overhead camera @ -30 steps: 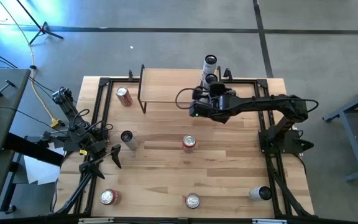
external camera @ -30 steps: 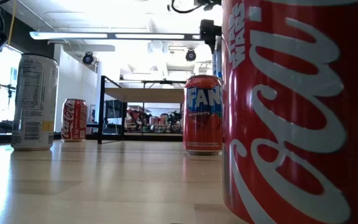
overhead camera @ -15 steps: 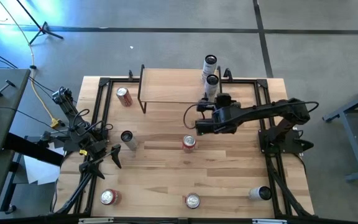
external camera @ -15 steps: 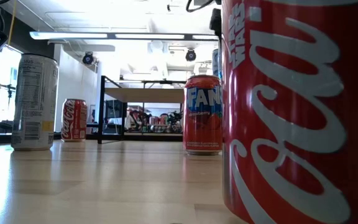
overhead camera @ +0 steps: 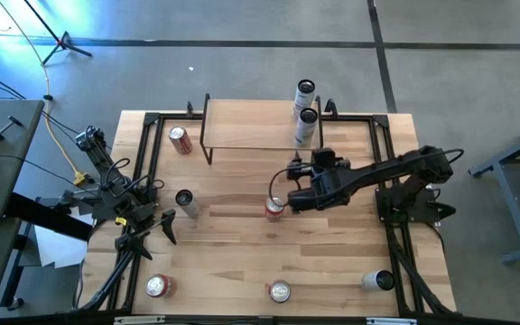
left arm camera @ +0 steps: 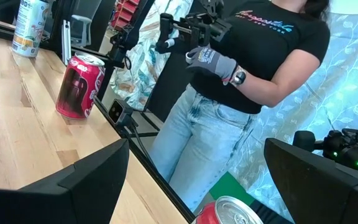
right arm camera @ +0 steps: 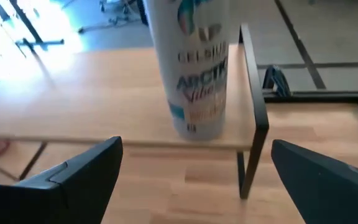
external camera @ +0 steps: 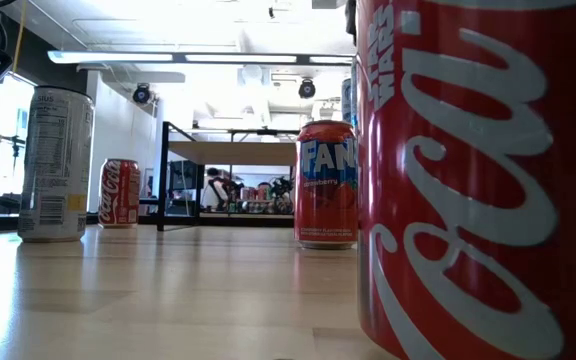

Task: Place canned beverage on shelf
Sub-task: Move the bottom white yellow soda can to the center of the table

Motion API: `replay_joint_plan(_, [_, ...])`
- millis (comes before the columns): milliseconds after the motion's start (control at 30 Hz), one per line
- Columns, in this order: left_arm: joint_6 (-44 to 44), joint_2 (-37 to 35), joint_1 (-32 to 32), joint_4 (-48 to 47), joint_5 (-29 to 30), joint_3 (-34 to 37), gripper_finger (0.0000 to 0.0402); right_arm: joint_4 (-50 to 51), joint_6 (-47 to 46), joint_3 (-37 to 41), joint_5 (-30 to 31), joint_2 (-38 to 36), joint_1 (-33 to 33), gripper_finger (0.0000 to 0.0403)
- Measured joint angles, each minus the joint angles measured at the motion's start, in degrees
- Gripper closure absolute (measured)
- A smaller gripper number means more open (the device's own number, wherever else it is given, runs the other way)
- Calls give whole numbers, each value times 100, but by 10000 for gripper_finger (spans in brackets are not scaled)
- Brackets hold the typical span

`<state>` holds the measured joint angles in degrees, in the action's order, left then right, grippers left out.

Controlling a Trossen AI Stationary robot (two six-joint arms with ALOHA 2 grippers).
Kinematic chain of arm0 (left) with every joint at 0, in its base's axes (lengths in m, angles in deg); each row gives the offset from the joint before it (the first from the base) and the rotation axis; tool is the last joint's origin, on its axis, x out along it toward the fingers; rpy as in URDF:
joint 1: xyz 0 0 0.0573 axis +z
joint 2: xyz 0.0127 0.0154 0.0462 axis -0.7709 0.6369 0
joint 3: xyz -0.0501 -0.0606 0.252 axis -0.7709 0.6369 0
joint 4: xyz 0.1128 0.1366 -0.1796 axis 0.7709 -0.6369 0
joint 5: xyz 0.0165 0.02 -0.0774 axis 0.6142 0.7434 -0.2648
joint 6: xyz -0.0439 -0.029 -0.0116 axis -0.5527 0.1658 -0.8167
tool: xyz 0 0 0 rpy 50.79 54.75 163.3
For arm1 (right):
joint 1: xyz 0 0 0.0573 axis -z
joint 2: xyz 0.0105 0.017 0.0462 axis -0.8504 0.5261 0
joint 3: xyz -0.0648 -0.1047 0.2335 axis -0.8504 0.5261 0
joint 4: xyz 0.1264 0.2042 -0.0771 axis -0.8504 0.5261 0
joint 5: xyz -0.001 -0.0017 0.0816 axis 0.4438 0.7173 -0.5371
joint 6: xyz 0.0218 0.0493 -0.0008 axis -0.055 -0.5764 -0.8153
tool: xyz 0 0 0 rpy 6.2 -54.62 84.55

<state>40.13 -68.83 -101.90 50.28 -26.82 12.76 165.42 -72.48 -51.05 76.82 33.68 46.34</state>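
Observation:
The shelf, a light plank on thin black legs, stands at the table's far edge. Two tall white cans stand upright on its right end. The right wrist view shows the nearer can by the shelf's front edge. My right gripper hangs open in front of the shelf, pointing at that can and apart from it. A red Fanta can stands on the table under that arm. My left gripper waits open at the table's left side.
Loose cans stand on the table: red by the shelf's left end, silver, red, red at the near edge, white at the near right. A person stands beyond the table's edge.
My right gripper has drawn back from the tall white can on the shelf toward the table's near edge, staying open. The can stays upright on the shelf's right end.

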Motion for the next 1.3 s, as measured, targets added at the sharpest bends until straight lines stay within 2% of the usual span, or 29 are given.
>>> replay_joint_plan(200, [0,0,2,0,0,2,41,467,-602,0,-325,1,-279,8])
replay_joint_plan(300, [0,2,2,0,0,2,41,687,-842,0,-691,2,-438,14])
replay_joint_plan(567, [0,2,1,0,0,2,41,863,-1011,0,-2463,2,-886,39])
replay_joint_plan(833, [0,2,1,0,-1,2,41,805,-1417,0,-3970,2,-1372,61])
replay_joint_plan(967, [0,1,1,-1,0,0,41,635,-1739,-41,-4547,8,-1624,61])
replay_joint_plan(1200, [0,0,2,0,-2,0,41,617,-2164,-607,-5355,11,-2087,62])
replay_joint_plan(1300, [0,1,1,0,0,2,41,610,-2280,-858,-5470,11,-2258,62])
